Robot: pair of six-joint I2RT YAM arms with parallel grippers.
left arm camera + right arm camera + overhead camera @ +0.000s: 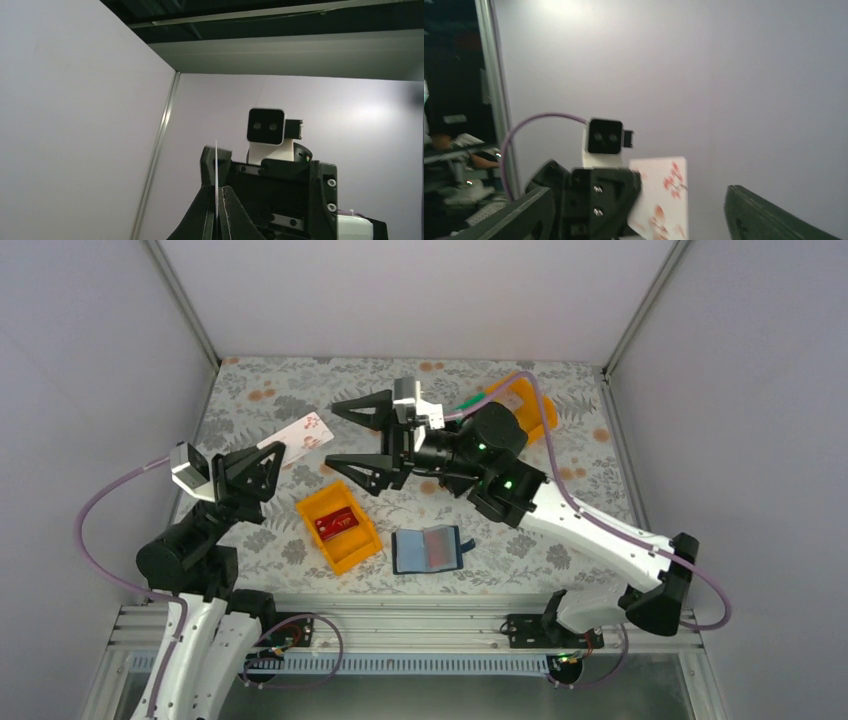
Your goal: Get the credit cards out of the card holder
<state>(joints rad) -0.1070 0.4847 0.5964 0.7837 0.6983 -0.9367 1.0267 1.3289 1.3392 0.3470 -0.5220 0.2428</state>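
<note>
A pinkish-white card is pinched in the clenched left gripper — the right gripper is spread wide beside it, empty. The card holder is laid open on the table.

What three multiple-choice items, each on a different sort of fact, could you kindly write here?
1. The flat red plastic card lies: A) in the near orange plastic bin; B) in the left gripper; C) in the right gripper.
2. The thin patterned card held by the left gripper is: A) teal; B) pinkish-white; C) black.
3. The right gripper is: A) open, empty; B) shut on a card; C) shut, empty.
1A, it rests inside the bin; 2B, pale with red print; 3A, fingers apart, nothing between.
</note>
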